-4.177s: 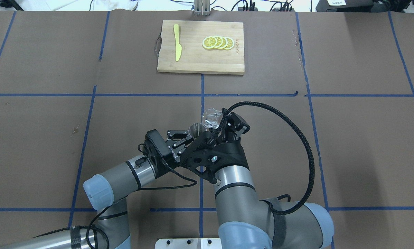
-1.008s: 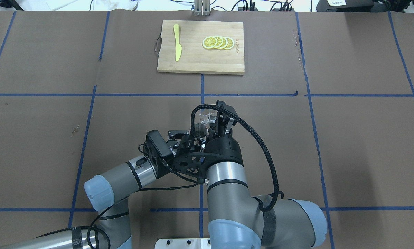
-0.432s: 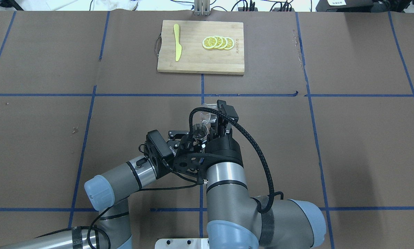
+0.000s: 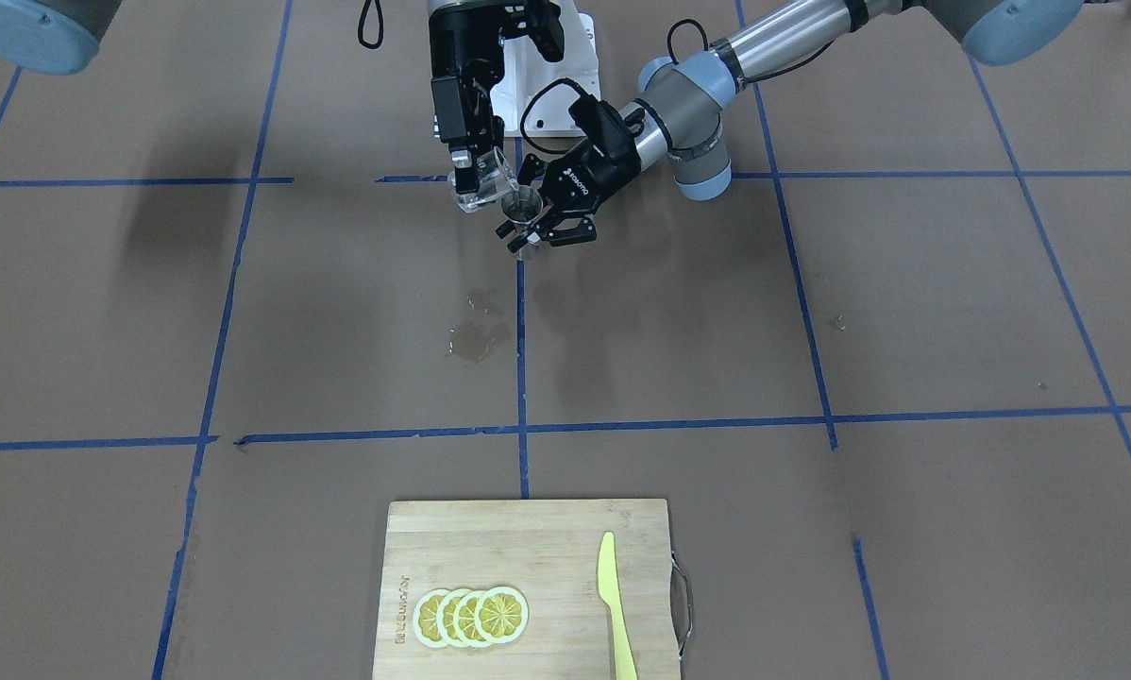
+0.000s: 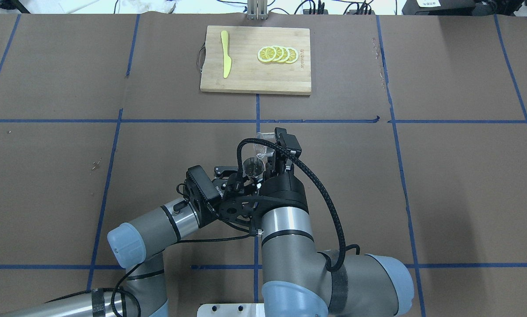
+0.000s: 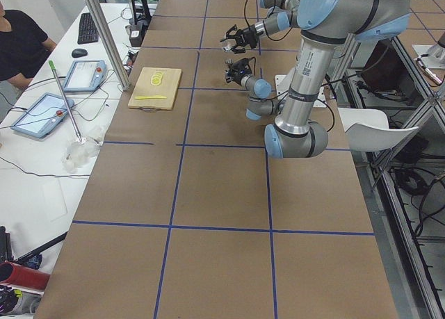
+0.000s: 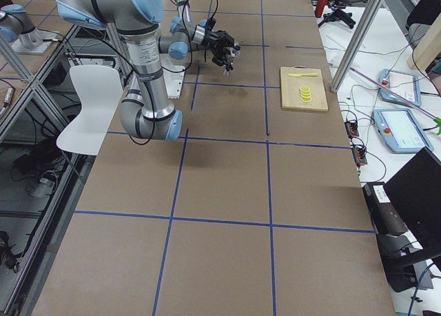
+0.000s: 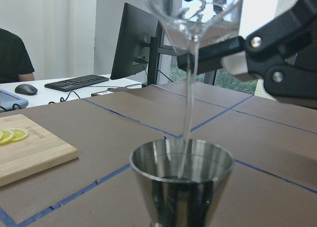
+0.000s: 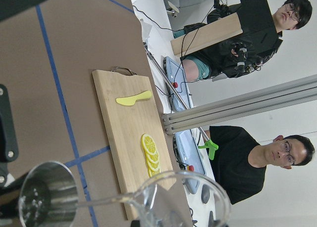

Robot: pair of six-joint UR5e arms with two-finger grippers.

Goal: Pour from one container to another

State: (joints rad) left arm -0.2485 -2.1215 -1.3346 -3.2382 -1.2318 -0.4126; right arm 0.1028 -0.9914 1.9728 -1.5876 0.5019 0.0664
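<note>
Tipped since earlier, beaker point(image 8: 198, 24) lip hangs above jigger point(image 8: 182, 187) rim, seemingly apart.

1 beaker point(image 8: 194, 12); 1 jigger point(image 8: 182, 185); 4 slices point(image 4: 471, 616)

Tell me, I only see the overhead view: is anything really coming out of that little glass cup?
Observer: Yes; the left wrist camera shows a thin clear stream falling from the beaker into the jigger.
Visitor: Any spills?
Observer: The front-facing view shows a wet patch on the table, between the jigger and the cutting board.
Visitor: Anyone watching?
Observer: The right wrist camera shows two people beyond the cutting board.
</note>
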